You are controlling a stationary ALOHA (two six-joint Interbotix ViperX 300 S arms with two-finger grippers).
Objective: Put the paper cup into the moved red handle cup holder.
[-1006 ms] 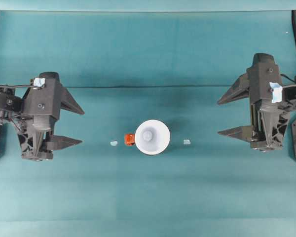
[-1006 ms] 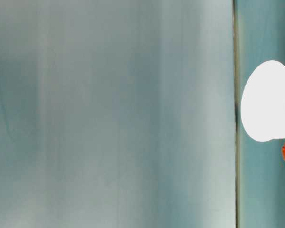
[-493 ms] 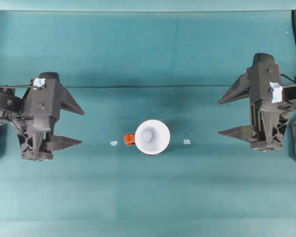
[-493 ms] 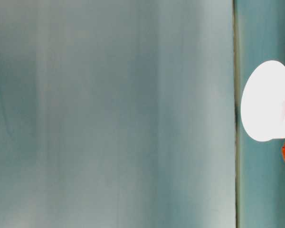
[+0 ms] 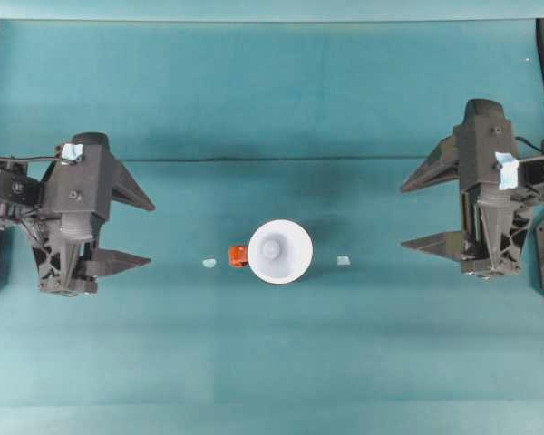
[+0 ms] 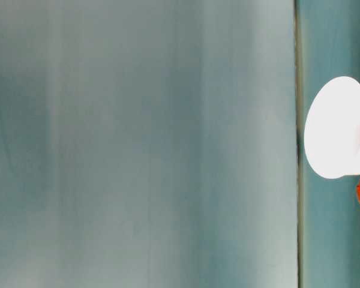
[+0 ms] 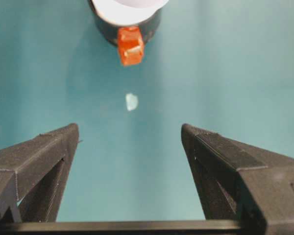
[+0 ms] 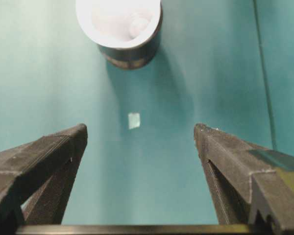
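Note:
The white paper cup (image 5: pixel 279 251) stands upright inside the red handle cup holder (image 5: pixel 238 256) at the middle of the teal table. From overhead, little of the holder shows besides its red-orange tab on the cup's left. The left wrist view shows the holder's black wall (image 7: pixel 151 28) and tab under the cup's rim (image 7: pixel 130 6). The right wrist view shows the cup (image 8: pixel 118 22) seated in the black holder (image 8: pixel 131 56). My left gripper (image 5: pixel 150 233) is open far to the left, and my right gripper (image 5: pixel 403 216) is open far to the right. Neither touches anything.
Two small pale tape marks lie on the table, one left of the holder (image 5: pixel 209 263) and one right of it (image 5: pixel 344 260). A seam in the teal cloth (image 5: pixel 272 160) runs across behind the cup. Black frame posts stand at the far table corners.

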